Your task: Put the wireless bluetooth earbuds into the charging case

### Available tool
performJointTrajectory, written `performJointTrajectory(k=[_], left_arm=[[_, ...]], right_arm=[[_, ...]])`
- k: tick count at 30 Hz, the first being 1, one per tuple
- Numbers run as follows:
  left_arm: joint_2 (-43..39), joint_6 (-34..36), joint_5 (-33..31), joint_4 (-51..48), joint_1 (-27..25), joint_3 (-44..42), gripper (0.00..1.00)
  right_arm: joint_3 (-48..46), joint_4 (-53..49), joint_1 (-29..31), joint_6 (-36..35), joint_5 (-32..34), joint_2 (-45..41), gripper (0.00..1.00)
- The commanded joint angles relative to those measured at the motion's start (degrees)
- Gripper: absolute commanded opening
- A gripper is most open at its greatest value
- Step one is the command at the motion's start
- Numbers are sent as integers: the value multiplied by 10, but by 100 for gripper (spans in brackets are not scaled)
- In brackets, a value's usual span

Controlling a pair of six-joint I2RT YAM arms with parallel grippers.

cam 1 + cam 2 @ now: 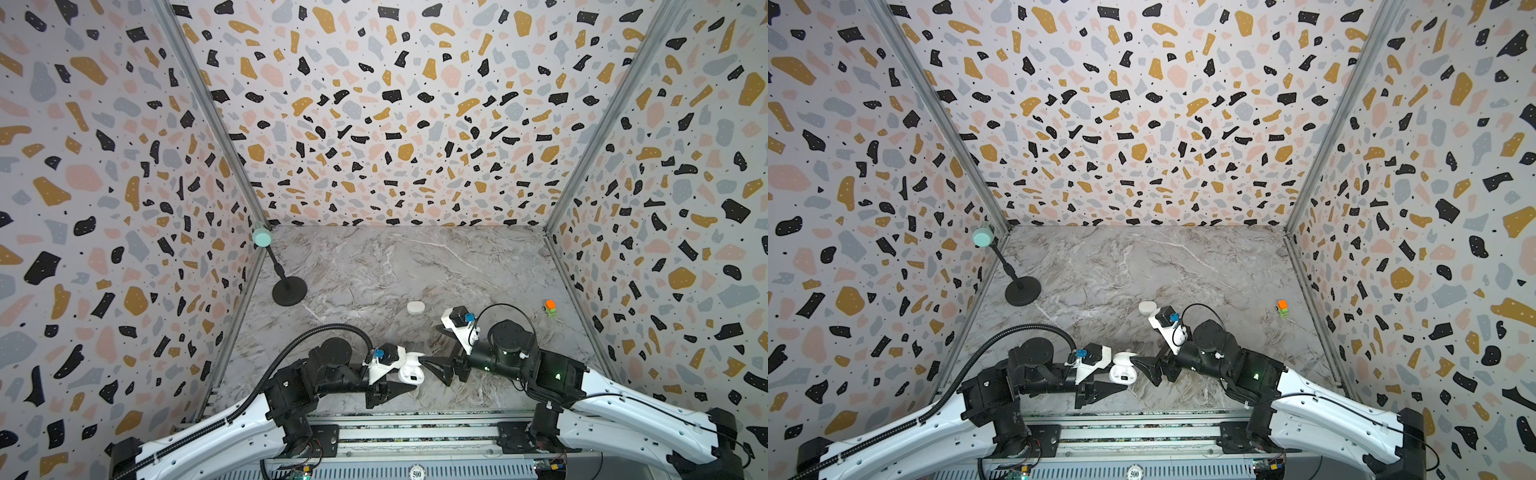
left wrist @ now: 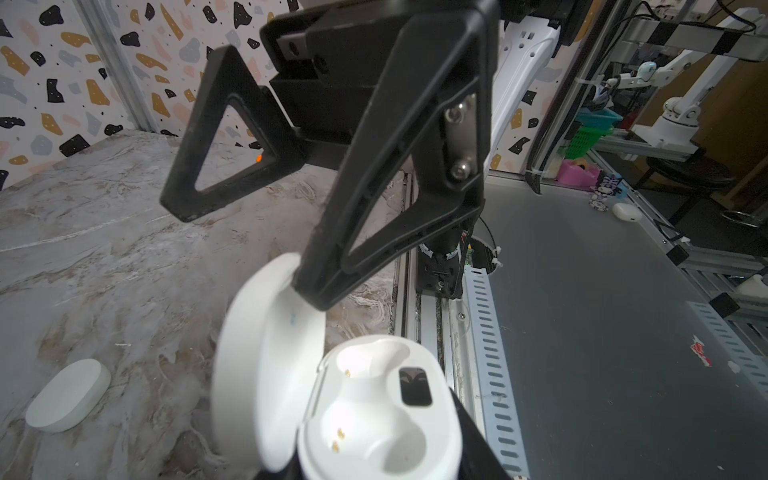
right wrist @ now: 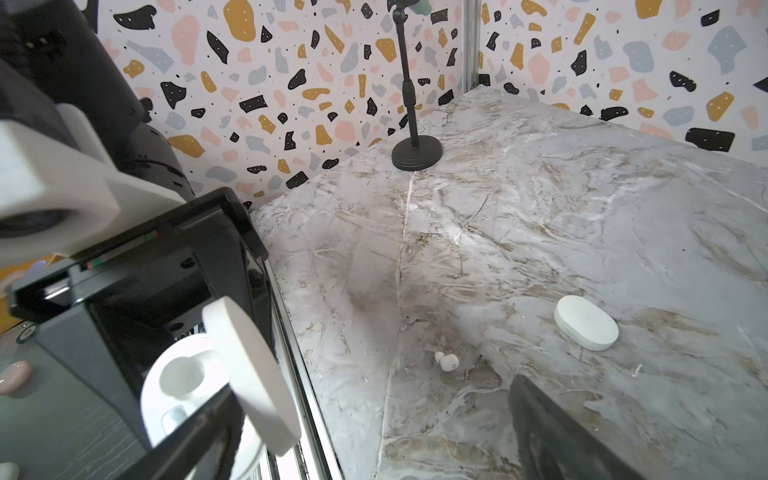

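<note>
Earbud (image 3: 446, 361) is seen on the table (image 3: 540, 208); charging case (image 2: 374, 415) is clamped by left gripper (image 1: 406, 380); right gripper (image 1: 429, 343) is spread wide.

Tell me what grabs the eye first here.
The open white charging case, front centre, is clamped in the left gripper with both sockets empty, and one finger of the open right gripper is at its raised lid. Then a lone earbud on the marble tabletop, apart from a closed white case farther back.
</note>
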Motion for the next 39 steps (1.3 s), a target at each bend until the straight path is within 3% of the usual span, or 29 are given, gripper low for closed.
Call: performJointTrajectory(k=[1, 7, 18, 25, 39], left_arm=[[-4, 0, 19, 27, -2, -2, 0], [-4, -1, 20, 28, -2, -3, 0], [-7, -2, 21, 29, -2, -4, 0], [-8, -3, 22, 30, -2, -5, 0], [-8, -5, 22, 33, -2, -7, 0]], right_arm=[[16, 13, -3, -7, -32, -3, 96], [11, 30, -3, -9, -45, 1, 92], [22, 40, -3, -15, -68, 27, 75], [24, 48, -2, -14, -87, 38, 59], [23, 59, 3, -13, -99, 42, 42]])
